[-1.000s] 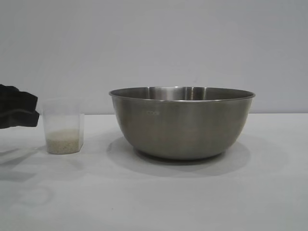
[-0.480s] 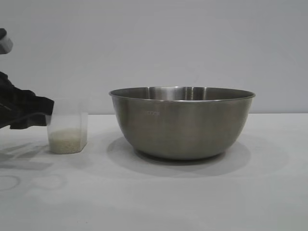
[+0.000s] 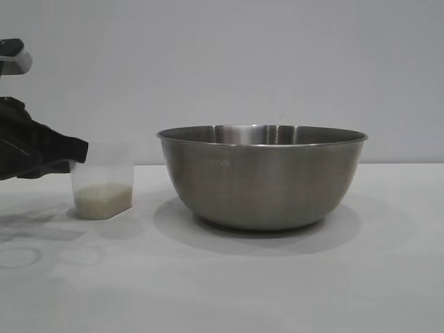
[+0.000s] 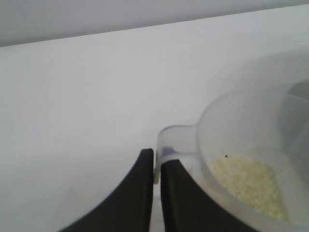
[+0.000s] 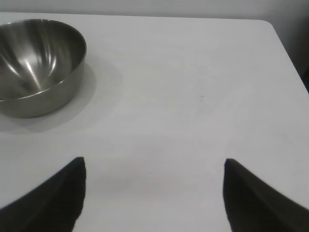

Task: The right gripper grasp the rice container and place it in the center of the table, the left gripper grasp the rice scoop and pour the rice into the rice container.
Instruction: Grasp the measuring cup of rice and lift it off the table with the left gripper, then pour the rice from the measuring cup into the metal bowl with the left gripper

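Observation:
The rice container [image 3: 262, 177], a wide steel bowl, stands on the white table [image 3: 277, 291] at the middle; it also shows in the right wrist view [image 5: 36, 67], far from the right gripper. The rice scoop [image 3: 102, 182], a small clear cup, holds a low layer of rice [image 3: 104, 198] left of the bowl. My left gripper [image 3: 82, 150] reaches in from the left edge and is shut on the scoop's handle [image 4: 175, 137], with the rice [image 4: 251, 186] showing inside the cup. My right gripper [image 5: 154, 162] is out of the exterior view and stands open over bare table.
Bare tabletop lies in front of the bowl and to its right. The table's far corner and right edge [image 5: 285, 43] show in the right wrist view. A plain grey wall stands behind.
My left gripper has closed on the scoop's handle and carried the scoop a little to the right, toward the bowl. The bowl has not moved.

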